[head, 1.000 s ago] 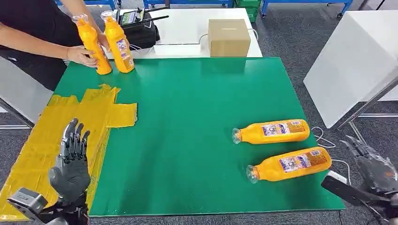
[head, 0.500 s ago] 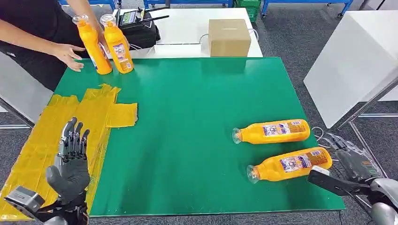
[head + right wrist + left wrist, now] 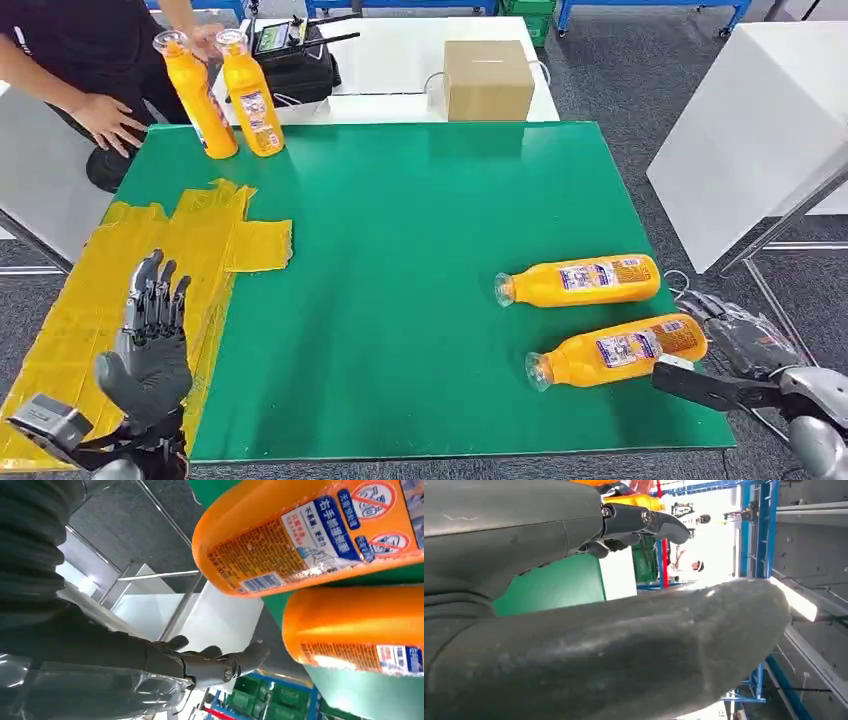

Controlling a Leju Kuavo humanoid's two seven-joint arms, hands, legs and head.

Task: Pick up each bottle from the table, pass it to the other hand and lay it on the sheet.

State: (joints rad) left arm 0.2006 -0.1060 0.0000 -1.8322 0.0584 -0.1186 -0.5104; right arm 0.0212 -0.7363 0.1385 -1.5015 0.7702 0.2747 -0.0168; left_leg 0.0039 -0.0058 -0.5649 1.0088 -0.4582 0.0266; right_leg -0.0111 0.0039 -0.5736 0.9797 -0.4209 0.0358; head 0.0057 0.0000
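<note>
A grey carpeted floor point(image 3: 640, 70) is seen around the tables. A white table point(image 3: 400, 70) with a cardboard box point(image 3: 487, 80) is placed far, and a white panel point(image 3: 750, 140) stands right.

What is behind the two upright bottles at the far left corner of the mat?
Behind the upright bottles sits a black bag on a white table, with a person beside them. The bottles cover part of the bag, so what lies directly behind them cannot be seen.
</note>
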